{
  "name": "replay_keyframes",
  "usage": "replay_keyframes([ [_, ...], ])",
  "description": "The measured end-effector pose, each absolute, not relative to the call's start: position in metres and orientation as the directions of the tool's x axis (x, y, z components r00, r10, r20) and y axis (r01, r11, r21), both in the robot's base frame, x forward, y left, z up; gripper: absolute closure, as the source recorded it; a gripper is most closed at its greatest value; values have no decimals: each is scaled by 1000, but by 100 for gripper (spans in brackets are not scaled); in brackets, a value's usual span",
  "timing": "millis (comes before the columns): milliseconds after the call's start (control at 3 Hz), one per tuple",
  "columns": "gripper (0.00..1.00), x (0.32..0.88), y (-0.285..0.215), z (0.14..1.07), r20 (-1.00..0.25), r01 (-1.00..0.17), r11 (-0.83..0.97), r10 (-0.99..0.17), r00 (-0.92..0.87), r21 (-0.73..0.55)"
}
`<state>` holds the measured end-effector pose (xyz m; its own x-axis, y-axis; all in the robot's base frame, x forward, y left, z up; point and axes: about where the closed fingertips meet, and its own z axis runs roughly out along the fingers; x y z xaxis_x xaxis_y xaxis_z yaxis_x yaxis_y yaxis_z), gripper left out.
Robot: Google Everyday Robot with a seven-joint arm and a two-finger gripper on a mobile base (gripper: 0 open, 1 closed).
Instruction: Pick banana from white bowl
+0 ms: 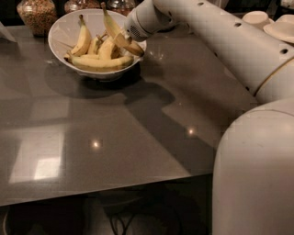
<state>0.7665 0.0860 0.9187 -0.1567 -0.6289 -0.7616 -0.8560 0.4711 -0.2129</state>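
Over the right rim of the white bowl (59, 28), the gripper (128, 41) clasps the banana (111, 26).

Serving bowl (59, 28): on the worktop (115, 137), toward its far left.
Banana (110, 25): at the serving bowl's right side, tilted, stem end up at the rear, lower end over the right rim.
Other bananas (98, 64): in the serving bowl, left of and before that one.
Gripper (130, 40): at the serving bowl's right rim, by the banana.
Jars (36, 13): behind the serving bowl.
Small bowl (256, 18): well right of the serving bowl.
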Motion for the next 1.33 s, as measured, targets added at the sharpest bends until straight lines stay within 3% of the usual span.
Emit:
replay_keyframes([
  [1333,100,672,31,949,-692,-947,222,-722,-1,-231],
])
